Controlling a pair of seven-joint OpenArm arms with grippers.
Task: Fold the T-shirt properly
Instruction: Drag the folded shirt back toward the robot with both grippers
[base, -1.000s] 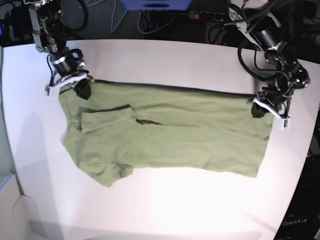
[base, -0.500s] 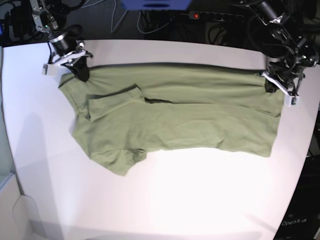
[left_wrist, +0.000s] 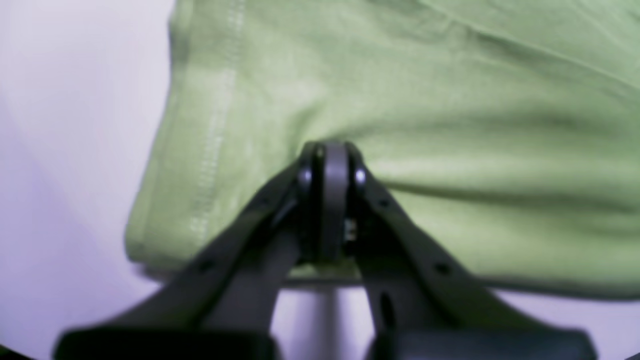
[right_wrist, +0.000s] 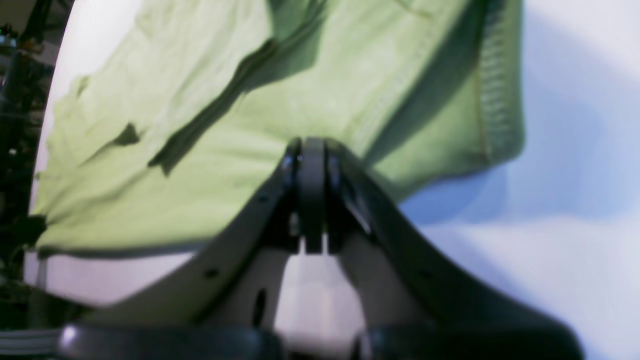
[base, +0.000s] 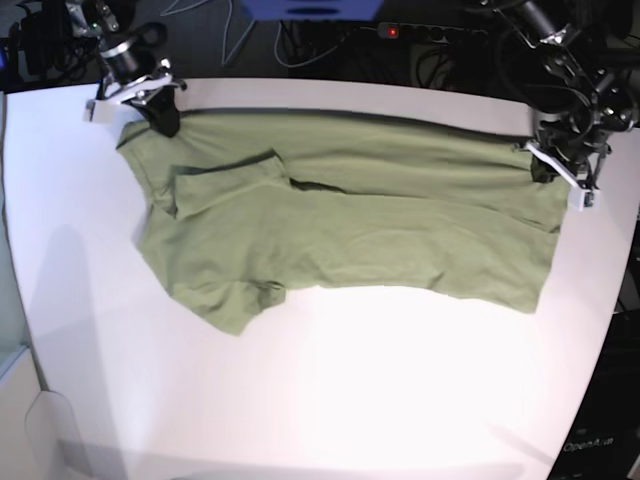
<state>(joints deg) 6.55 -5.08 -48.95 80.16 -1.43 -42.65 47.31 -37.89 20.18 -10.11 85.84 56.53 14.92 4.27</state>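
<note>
The olive-green T-shirt (base: 380, 230) lies spread sideways on the white table (base: 330, 400), with its far edge stretched between my two grippers. One sleeve (base: 225, 185) is folded onto the body. The other sleeve (base: 235, 300) sticks out at the near left. My right gripper (base: 160, 115) is shut on the shirt's far left corner, and its jaws pinch fabric (right_wrist: 225, 150) in the right wrist view (right_wrist: 310, 160). My left gripper (base: 545, 165) is shut on the far right corner next to the stitched hem (left_wrist: 215, 140), as the left wrist view (left_wrist: 330, 165) shows.
Dark cables and a power strip (base: 410, 32) lie just behind the table's back edge. The table's right edge runs close to my left gripper. Bare white tabletop fills the near half.
Both grippers have moved toward the table's back edge, pulling the shirt's far edge taut. The whole shirt has slid back with them.
</note>
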